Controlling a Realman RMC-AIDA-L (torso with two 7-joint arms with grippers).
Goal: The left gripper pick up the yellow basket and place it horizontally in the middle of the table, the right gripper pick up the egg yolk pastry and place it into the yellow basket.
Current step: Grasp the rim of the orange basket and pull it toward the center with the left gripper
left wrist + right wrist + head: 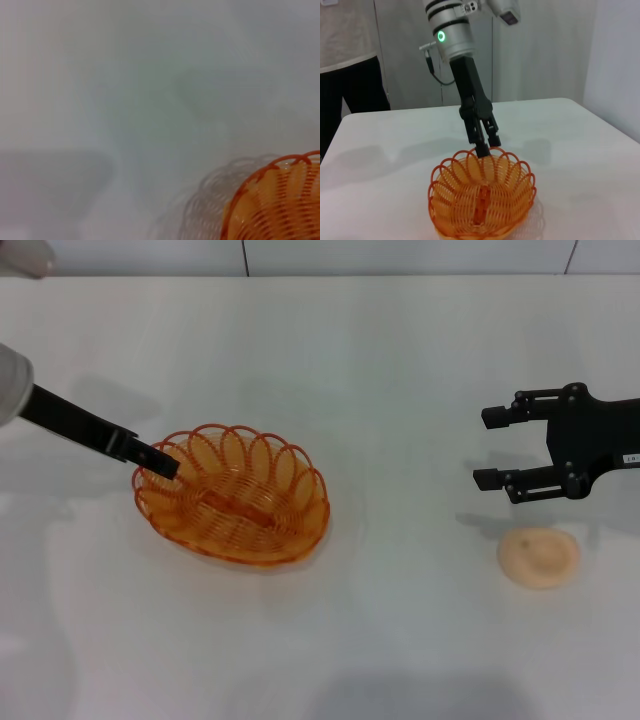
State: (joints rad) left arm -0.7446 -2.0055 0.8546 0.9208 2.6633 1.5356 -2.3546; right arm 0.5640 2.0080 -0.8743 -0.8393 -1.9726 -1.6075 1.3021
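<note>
The yellow basket (233, 498) sat flat on the white table (380, 370), a little to the robot's left of centre, and the left gripper (160, 462) was right at its left rim. From the right wrist view the left gripper (483, 145) had its fingers at the scalloped rim of the basket (482, 197) — though whether they were pinching it could not be told. The left wrist view caught only a corner of the basket (280, 200) and bare tabletop.

So how far the first half had got could not be told: basket down, roughly central, lying level; whether the grasp and the move to the middle were still to come was left open.

Over on the robot's right, the right gripper (492, 448) hovered with its fingers spread wide and empty, just beyond the egg yolk pastry (539, 557) and not touching it. The pastry lay on the table well apart from the basket — the whole second half, grasp, carry and drop-in, was not yet started.
</note>
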